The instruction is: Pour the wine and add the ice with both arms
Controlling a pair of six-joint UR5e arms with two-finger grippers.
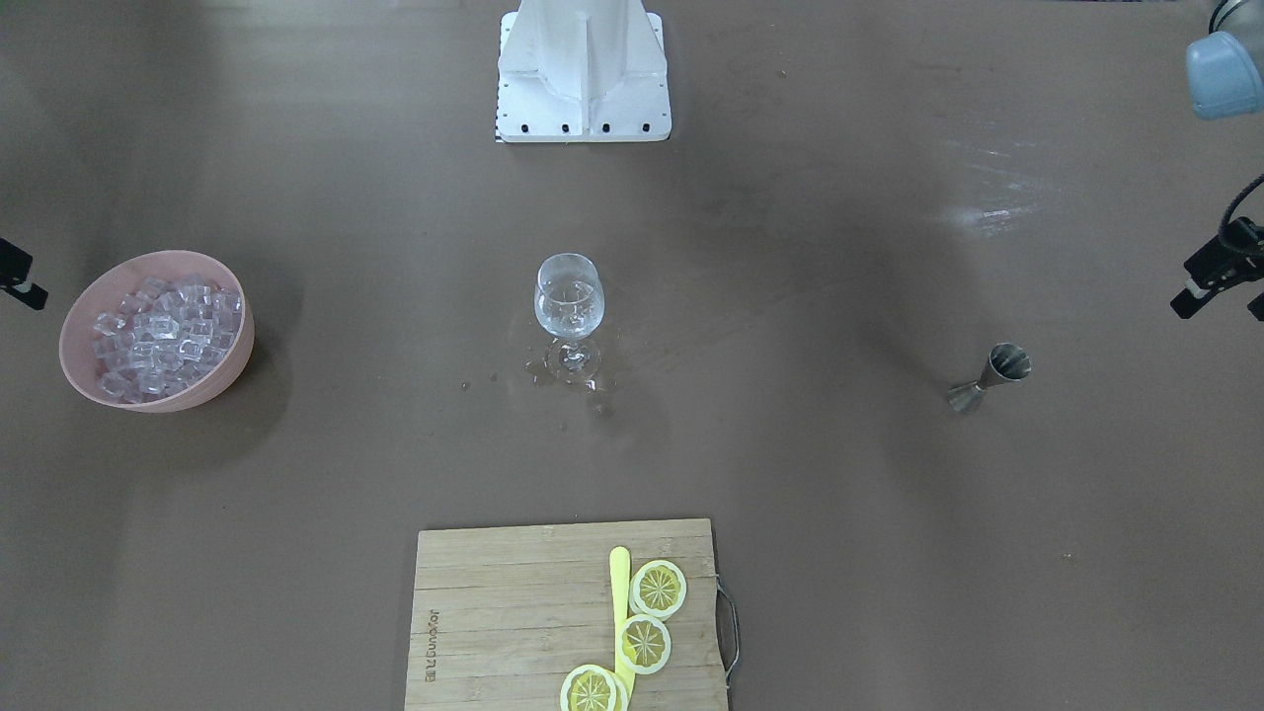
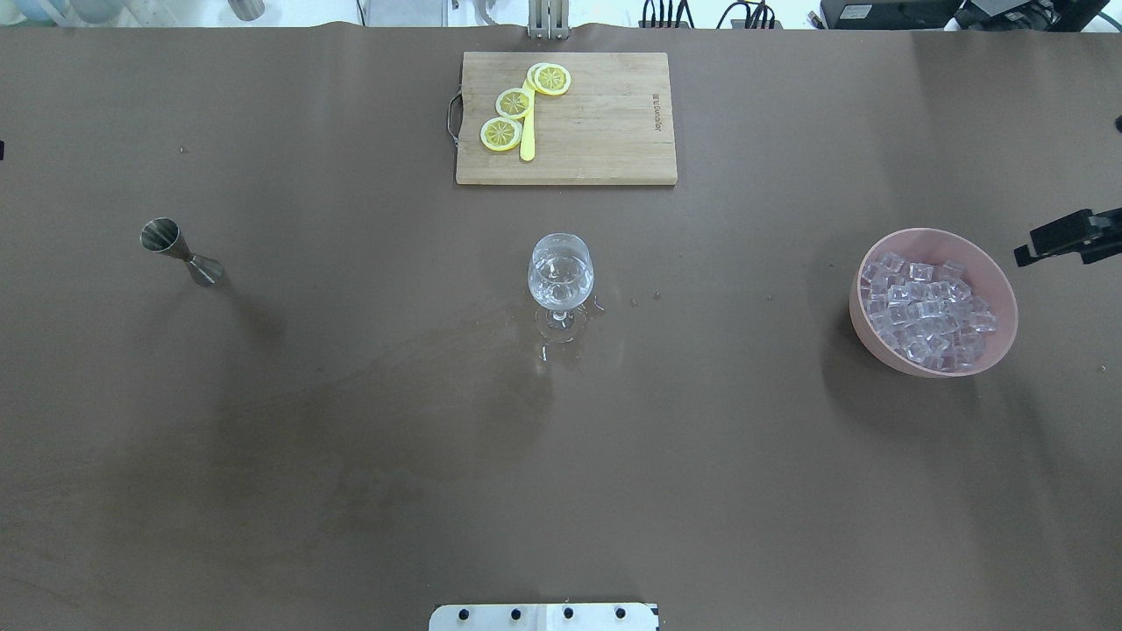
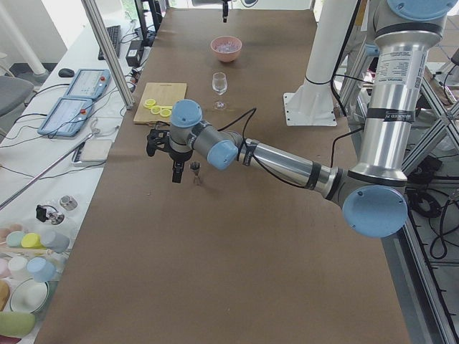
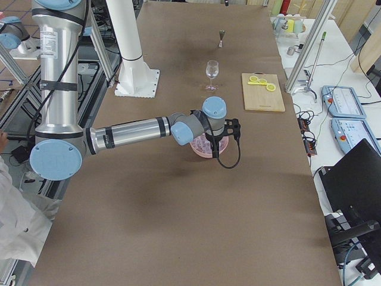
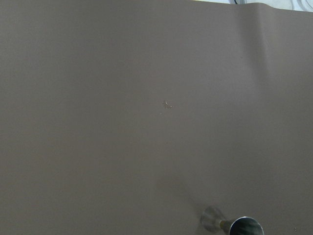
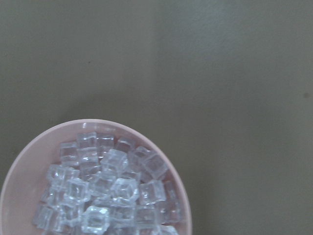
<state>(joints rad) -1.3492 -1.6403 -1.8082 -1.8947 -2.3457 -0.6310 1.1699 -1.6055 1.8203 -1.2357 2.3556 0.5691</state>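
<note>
Steel jigger (image 2: 180, 251) stands upright well left of the wine glass (image 2: 561, 261); the left end effector (image 1: 1213, 275) hangs beyond it, farther from the glass and apart from it, its gripper open. The glass holds the wine (image 2: 559, 287), droplets (image 2: 544, 352) around its foot. Well right of the glass, a pink bowl (image 2: 983, 267) holds the ice (image 2: 920, 311); the right end effector (image 2: 1065, 237), the nearer one, hovers just past it, gripper open.

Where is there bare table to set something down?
Wide bare stretches lie between the jigger and the wine glass, between the glass and the pink bowl, and across the robot-side half. Droplets ring the glass's foot; lemon slices crowd the handle end of the cutting board.
</note>
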